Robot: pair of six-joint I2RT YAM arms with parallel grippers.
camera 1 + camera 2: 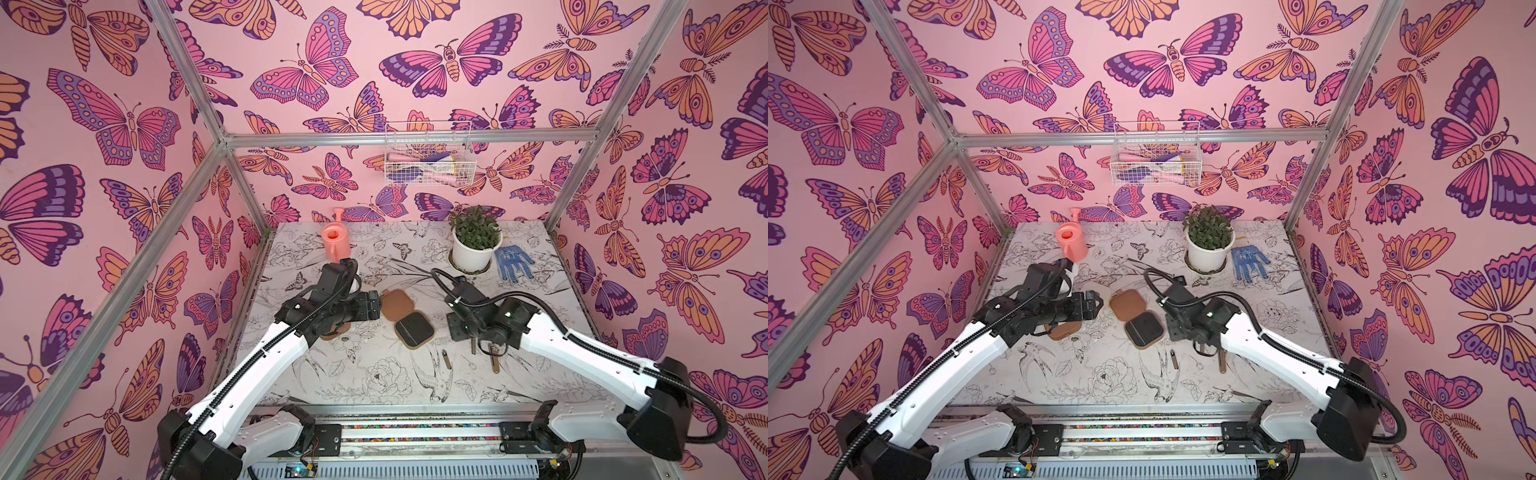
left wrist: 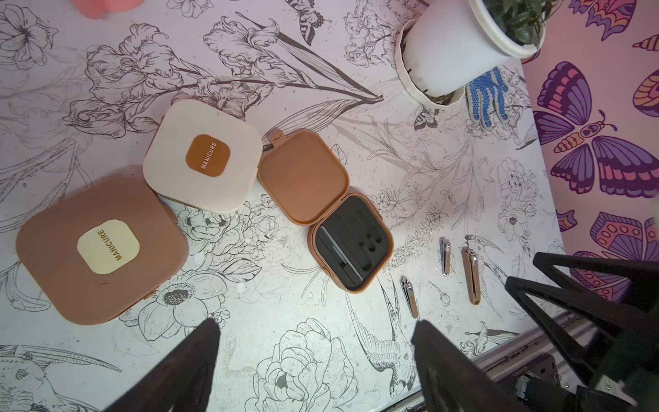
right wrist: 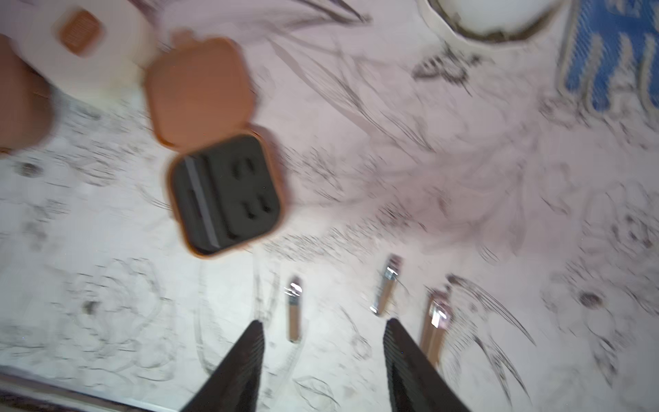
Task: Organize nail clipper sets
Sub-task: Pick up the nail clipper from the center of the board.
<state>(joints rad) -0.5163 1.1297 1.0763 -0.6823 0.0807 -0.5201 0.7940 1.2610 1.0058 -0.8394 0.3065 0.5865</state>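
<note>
Floral-printed paper covers the table (image 1: 540,299), and two white-and-black arms reach in over it from the near edge, the left arm (image 1: 257,365) toward the middle and the right arm (image 1: 582,345) beside it. At the back stand a white pot (image 1: 471,251) with a green plant, a pink watering can (image 1: 336,243) and, just beside the pot, a blue dotted glove (image 1: 513,259) lying flat. The left gripper (image 2: 317,323) hangs above the table with its fingers spread wide and nothing between them. The right gripper (image 3: 323,323) is likewise spread and empty, well above the loose clippers. Three cases lie in a row near the middle. A closed brown case (image 2: 101,249) with a cream patch sits under the left arm in both top views. A closed cream case (image 2: 203,157) with a brown patch lies against its corner. An open brown case (image 2: 321,203) lies next to that, its lid flat on the table and its black-lined tray (image 2: 367,228) facing up. A slim grey file (image 2: 333,237) sits in one slot of the tray, and the other slots are bare. Three clippers lie apart on the table between the tray and the right arm: a long tan clipper (image 2: 471,276), a short clipper (image 2: 444,257) and another short clipper (image 2: 409,296). The right wrist view is blurred, but neither finger (image 3: 410,356) touches the long clipper.
</note>
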